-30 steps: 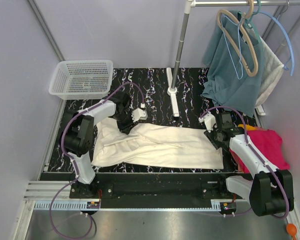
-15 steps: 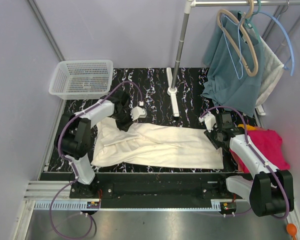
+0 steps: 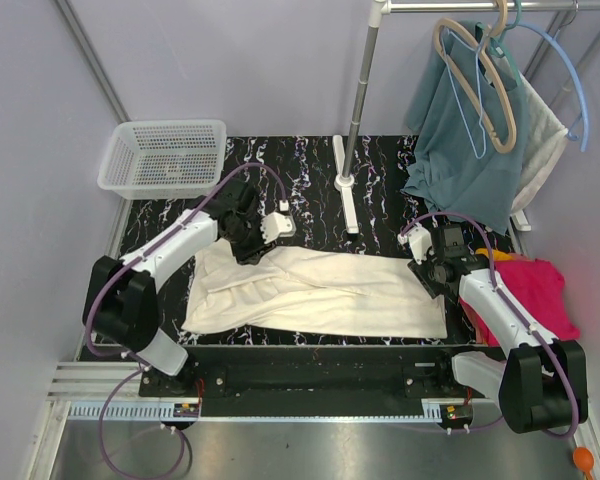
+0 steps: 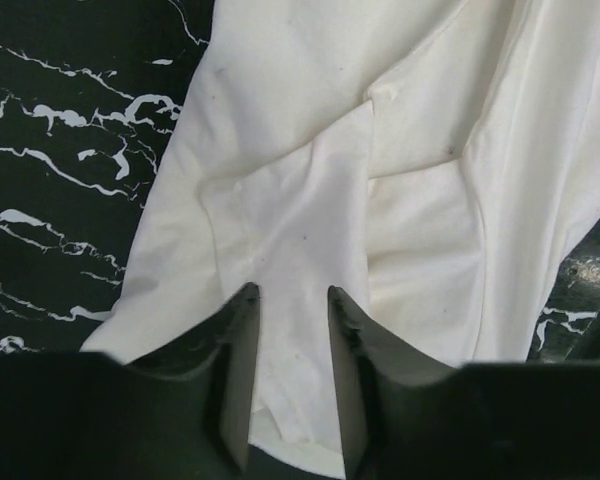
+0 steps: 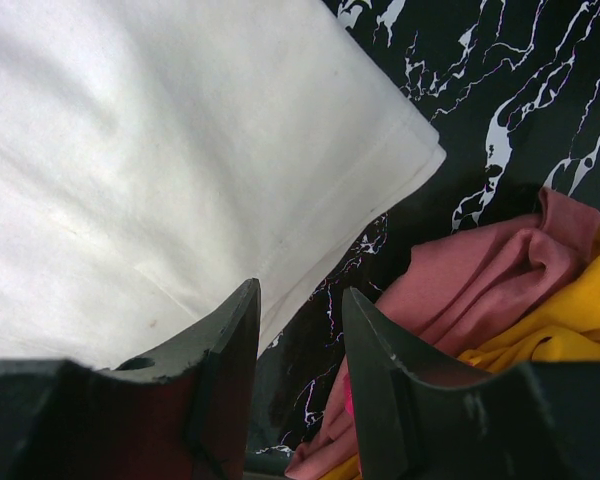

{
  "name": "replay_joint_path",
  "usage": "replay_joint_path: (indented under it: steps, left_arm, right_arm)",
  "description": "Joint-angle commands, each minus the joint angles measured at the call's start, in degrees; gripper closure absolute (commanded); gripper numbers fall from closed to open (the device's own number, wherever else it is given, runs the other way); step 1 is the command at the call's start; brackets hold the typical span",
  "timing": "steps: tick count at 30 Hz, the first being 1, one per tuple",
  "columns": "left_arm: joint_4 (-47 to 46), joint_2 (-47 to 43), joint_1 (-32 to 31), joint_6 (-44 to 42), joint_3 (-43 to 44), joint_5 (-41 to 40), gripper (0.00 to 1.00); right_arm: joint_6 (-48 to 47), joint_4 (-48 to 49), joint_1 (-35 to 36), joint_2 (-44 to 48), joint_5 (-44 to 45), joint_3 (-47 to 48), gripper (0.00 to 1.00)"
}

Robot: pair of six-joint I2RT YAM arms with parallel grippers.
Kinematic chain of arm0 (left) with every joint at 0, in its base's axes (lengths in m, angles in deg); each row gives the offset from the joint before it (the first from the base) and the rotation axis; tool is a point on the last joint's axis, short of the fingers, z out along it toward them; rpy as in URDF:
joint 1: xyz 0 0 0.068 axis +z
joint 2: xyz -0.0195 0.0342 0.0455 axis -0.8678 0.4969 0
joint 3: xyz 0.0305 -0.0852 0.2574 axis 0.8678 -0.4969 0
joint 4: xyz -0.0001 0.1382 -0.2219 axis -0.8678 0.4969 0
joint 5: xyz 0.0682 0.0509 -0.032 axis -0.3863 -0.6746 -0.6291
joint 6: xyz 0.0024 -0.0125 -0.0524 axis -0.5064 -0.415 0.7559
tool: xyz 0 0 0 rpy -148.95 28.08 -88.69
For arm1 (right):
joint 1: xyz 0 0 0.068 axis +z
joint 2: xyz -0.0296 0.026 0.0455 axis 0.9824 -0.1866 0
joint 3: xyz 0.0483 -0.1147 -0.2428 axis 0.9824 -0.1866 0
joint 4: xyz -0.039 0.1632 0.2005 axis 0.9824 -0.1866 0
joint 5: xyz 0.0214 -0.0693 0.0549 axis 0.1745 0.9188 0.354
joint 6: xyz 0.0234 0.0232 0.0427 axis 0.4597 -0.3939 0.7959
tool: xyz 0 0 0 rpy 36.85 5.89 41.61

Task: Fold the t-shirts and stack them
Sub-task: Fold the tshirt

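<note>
Basket (image 3: 163,157) of white mesh sat at the far left corner of the table (image 3: 310,170); I could not make out what lay in it. Since a moment before, the left arm (image 3: 170,250) had swung its elbow outward and lower. The cream t-shirt (image 3: 320,290) lay spread along the near edge. The left gripper (image 4: 290,292) and right gripper (image 5: 300,290) hung with fingers parted over its opposite ends, pinching nothing.

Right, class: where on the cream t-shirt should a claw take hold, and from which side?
Probably the corner at the right end of the cream t-shirt, coming down on it from the right. The shirt lies flat in layers, so only an edge gives a lip, and the right claw hangs open close by that corner.
</note>
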Motion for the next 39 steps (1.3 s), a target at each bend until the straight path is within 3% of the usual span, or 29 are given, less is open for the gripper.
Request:
replay_joint_path:
  steps: [1, 8, 26, 31, 35, 39]
  left_arm:
    - [-1.5, 4.4, 0.3, -2.8, 1.3, 2.7, 0.58]
    - [-2.0, 11.3, 0.3, -5.7, 5.5, 3.5, 0.49]
    - [-2.5, 20.4, 0.3, -5.8, 10.2, 2.5, 0.55]
    - [-2.2, 20.7, 0.2, -6.1, 9.2, 2.7, 0.65]
    - [-2.1, 21.1, 0.2, -5.7, 8.5, 2.6, 0.89]
    - [-2.1, 21.2, 0.0, -4.9, 8.3, 2.6, 1.00]
  right_arm:
    - [0.8, 1.5, 0.4, 1.4, 0.5, 0.0, 0.54]
    - [0.7, 1.5, 0.4, 1.7, 0.8, 0.0, 0.55]
    - [0.9, 1.4, 0.4, 2.6, 1.4, -0.3, 0.55]
    - [0.9, 1.6, 0.4, 2.5, 1.3, -0.3, 0.55]
    - [0.9, 1.6, 0.4, 2.6, 1.5, -0.3, 0.55]
    - [0.9, 1.6, 0.3, 2.7, 1.5, -0.3, 0.55]
